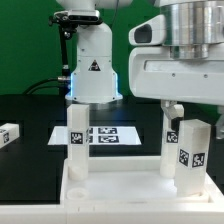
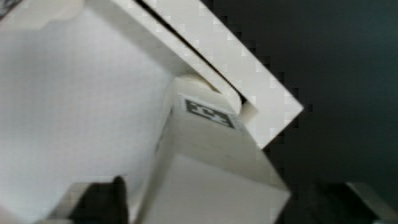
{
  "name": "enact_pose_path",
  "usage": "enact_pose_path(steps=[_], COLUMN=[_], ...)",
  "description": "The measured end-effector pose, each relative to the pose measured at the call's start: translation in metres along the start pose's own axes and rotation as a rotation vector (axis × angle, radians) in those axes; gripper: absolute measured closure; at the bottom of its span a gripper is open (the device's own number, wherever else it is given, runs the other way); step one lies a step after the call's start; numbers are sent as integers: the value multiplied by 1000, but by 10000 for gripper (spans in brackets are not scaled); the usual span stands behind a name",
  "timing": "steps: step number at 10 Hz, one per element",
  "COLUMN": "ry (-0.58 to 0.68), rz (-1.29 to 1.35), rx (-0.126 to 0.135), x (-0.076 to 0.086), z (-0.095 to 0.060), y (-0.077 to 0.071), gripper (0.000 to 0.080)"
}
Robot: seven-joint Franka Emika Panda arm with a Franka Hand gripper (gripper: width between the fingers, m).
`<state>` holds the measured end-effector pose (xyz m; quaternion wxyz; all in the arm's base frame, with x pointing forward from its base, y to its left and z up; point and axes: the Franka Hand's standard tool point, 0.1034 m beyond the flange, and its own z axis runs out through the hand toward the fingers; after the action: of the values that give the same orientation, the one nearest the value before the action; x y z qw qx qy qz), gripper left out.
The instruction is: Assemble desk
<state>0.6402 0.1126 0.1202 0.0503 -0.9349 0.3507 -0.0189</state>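
Desk panel (image 1: 110,195) lies on the surface at the front, with three legs standing upright on it and a loose leg (image 1: 7,135) at the exterior view's left. The gripper (image 2: 222,205) straddles a tagged leg (image 2: 214,165), apparently open, with a dark gap beside one finger. Close squarely on its flat faces, keeping it upright. Its socket is hidden, and I cannot tell which right-hand leg it is.

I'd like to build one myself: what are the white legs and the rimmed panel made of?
Upright leg: apparently white plastic, matte, with smooth even faces and crisp edges; painted wood cannot be excluded. Panel: seemingly the same matte white plastic, its raised rim looking moulded. Tags: probably printed stickers.
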Motion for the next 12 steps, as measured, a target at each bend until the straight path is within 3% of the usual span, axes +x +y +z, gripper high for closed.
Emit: enact_pose_path(steps=[1,2,6,8,9,10,11,12], ry=[0,0,54,55,56,56,55,55], rz=[-91,-156,-778,-949,-933,-917,-914,-856], rx=[-2,-1,-44,-52,-50,-50,-50,-47], x=[0,1,-3,3,2,2,2,2], z=[0,0,1,7,6,7,7,7], y=[1,1,-3,9,8,8,9,8], gripper=[181,158,150,150,199,199,379,379])
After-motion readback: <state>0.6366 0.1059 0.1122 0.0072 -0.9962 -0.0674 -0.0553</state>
